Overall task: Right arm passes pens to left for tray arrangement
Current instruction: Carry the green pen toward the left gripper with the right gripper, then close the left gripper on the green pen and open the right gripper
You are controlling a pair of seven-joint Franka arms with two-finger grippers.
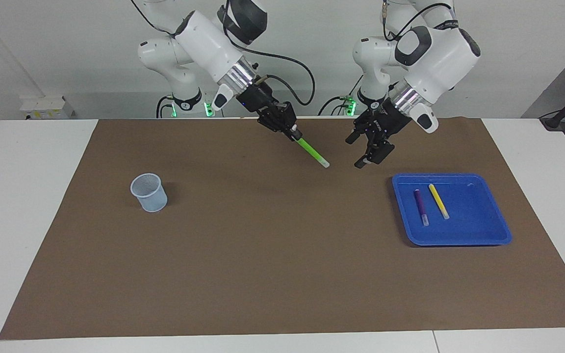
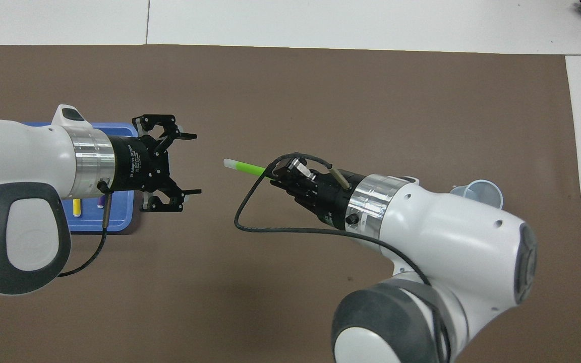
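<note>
Three pens are in play: the green pen (image 1: 312, 151) is up in the air, clamped at one end by the fingers of the right gripper (image 1: 290, 131), its whitish cap pointing across the gap toward the left gripper (image 1: 368, 157). That pen hangs tilted over the brown mat (image 1: 263, 255), above the middle part of the counter (image 1: 27, 206), about midway between the edge where the robots stand and the opposite edge. The purple pen (image 1: 421, 207) and the yellow pen (image 1: 438, 201) lie side by side, close but apart, inside the blue tray (image 1: 488, 230), which sits flat on the mat toward the left arm's end of the counter. The left gripper hovers over the mat just beside the middle of the tray's side that faces the cup, its fingers (image 2: 185, 136) spread wide apart and empty, facing the green pen's free end with a clear gap between them. A small translucent pale-blue cup (image 1: 149, 192) stands upright on the mat toward the right arm's end of the counter, well apart from the tray and both grippers. The mat covers most of the white counter, leaving bare strips at both ends.
</note>
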